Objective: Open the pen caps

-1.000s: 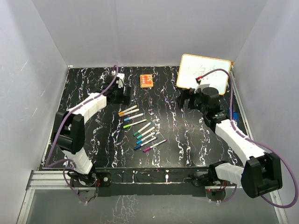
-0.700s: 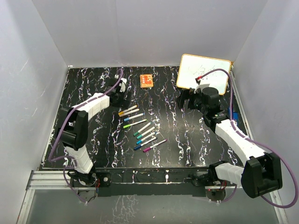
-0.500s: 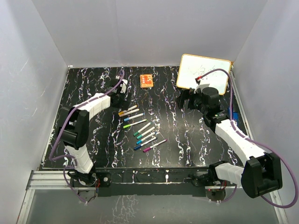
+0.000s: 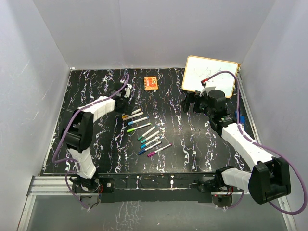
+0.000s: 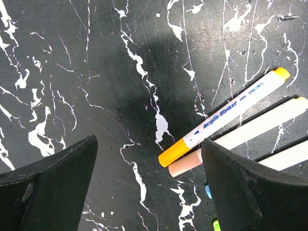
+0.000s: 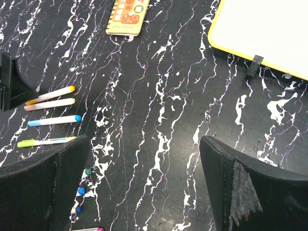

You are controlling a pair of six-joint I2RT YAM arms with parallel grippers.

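Pens (image 4: pixel 139 127) loose on black table (image 4: pixel 187 144)

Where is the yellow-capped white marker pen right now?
Top view: the yellow-capped white marker pen lies left of centre, farthest in the row of pens, just under the open left gripper, beside a peach-capped pen.

Left gripper (image 5: pixel 149 139) and right gripper (image 6: pixel 144 139) both point downward, jaws spread wide.
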